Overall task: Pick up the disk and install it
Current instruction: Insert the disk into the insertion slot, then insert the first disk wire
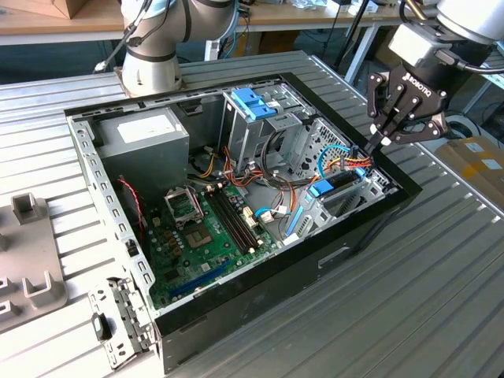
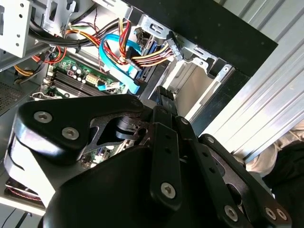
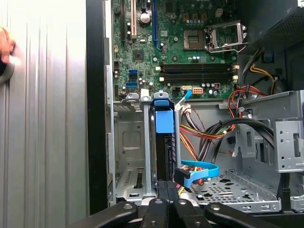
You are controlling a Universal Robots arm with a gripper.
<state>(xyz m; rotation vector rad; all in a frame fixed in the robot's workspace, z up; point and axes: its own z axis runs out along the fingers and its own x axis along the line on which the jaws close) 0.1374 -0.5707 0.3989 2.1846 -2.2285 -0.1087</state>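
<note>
The disk (image 1: 337, 182) stands on edge in the metal bay at the corner of the open computer case on the exterior view's right. Its blue carrier frame (image 1: 320, 188) faces the motherboard. In the first wrist view the disk (image 3: 161, 154) appears edge-on as a dark slab with a blue tab (image 3: 165, 121) at its far end. My gripper (image 1: 373, 145) hangs just above the case rim over the bay's outer end. Its black fingers are shut together, gripper (image 3: 167, 189) and gripper (image 2: 163, 93), with nothing visible between them. Whether they touch the disk is unclear.
Red, yellow and blue cables (image 1: 351, 162) bunch beside the bay, under the gripper. The case also holds a motherboard (image 1: 206, 228), a grey box with a white sticker (image 1: 146, 134) and a drive cage with a blue latch (image 1: 253, 103). Grey fixtures (image 1: 31, 268) lie on the slatted table.
</note>
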